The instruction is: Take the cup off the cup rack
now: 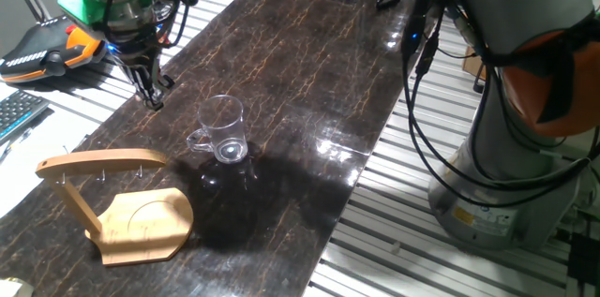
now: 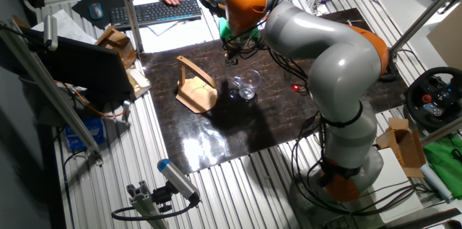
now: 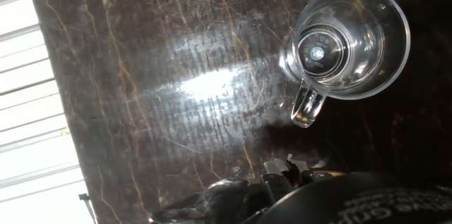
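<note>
You see a clear glass cup [image 1: 221,130], a pale wooden cup rack [image 1: 122,205], and a dark brown table [image 1: 309,72] veined with tan marble streaks.

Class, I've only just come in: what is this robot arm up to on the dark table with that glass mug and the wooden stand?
The cup is already off the cup rack: it stands upright on the dark table, beside the rack and not touching it, with nothing hanging from the rack's pegs. The gripper hangs above the table a little way from the cup and holds nothing. Whether its jaws are open or shut is not clear from these views.
</note>
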Controlling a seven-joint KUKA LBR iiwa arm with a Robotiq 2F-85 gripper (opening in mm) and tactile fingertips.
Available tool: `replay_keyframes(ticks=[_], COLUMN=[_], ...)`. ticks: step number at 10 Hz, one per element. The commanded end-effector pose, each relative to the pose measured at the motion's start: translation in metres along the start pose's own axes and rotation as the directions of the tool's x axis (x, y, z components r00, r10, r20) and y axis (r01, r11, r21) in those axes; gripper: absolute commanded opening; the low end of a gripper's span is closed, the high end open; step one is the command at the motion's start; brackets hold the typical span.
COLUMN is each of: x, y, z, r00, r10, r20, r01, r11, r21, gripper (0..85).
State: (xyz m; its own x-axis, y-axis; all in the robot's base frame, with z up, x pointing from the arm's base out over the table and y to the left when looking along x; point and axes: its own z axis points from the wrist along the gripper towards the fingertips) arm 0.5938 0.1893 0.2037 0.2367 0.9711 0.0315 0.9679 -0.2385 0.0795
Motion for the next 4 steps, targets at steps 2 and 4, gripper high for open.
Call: replay_keyframes(ticks=[2,4], x=[-0.0005,-0.0001], y=[0.0004,0.0006], z=[-0.0001,-0.0002], r00=[1.0,1.0], r10=[-0.015,-0.018], r20=[-0.002,-0.001], r01=[0.015,0.018], r11=[1.0,1.0], r21=[-0.006,-0.009], gripper=[2.0,2.0])
